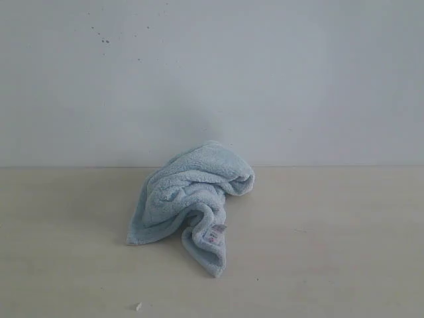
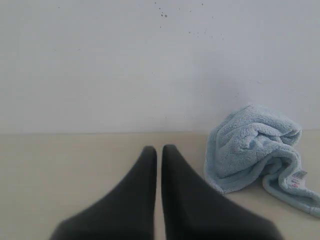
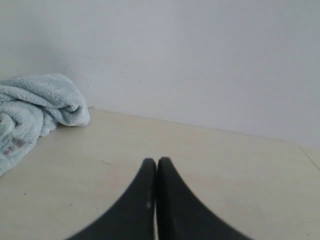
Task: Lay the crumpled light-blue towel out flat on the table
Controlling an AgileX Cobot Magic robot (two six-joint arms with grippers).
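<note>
The light-blue towel (image 1: 192, 199) lies crumpled in a heap on the beige table (image 1: 331, 252), close to the back wall, its white tag (image 1: 217, 233) showing on a lower fold. Neither arm appears in the exterior view. In the left wrist view the towel (image 2: 252, 147) sits off to one side of my left gripper (image 2: 159, 150), whose dark fingers are shut with nothing between them. My right gripper (image 3: 156, 163) is also shut and empty, with the towel (image 3: 35, 107) well away from it.
A plain white wall (image 1: 212, 79) with small dark specks rises right behind the table's back edge. A tiny white scrap (image 1: 138, 307) lies near the table's front. Bare tabletop stretches to both sides of the towel.
</note>
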